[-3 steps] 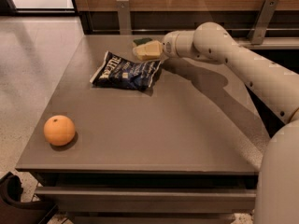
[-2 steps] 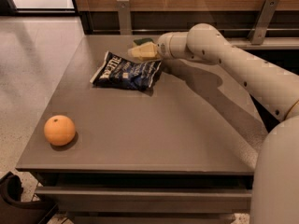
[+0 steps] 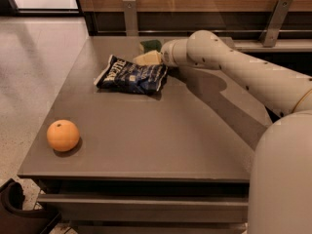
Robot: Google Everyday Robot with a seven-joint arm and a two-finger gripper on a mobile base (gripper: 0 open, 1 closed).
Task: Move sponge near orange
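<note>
The orange [image 3: 63, 135] sits near the table's front left corner. The sponge [image 3: 150, 45] shows only as a dark green patch near the table's far edge; its lower part is hidden behind the gripper. My gripper [image 3: 148, 58] is at the end of the arm reaching in from the right. It is low over the table, just in front of the sponge and at the upper right corner of the dark blue snack bag [image 3: 131, 75]. I cannot tell whether it touches the sponge.
The grey table [image 3: 161, 140] carries the snack bag in its far middle part. A wooden wall with metal brackets [image 3: 129, 13] runs behind the far edge. My arm [image 3: 243, 69] crosses the table's right side. A dark object [image 3: 14, 208] sits on the floor at front left.
The gripper has moved a little left and toward the snack bag, and the green sponge now shows behind it. The orange and the bag have not moved.
</note>
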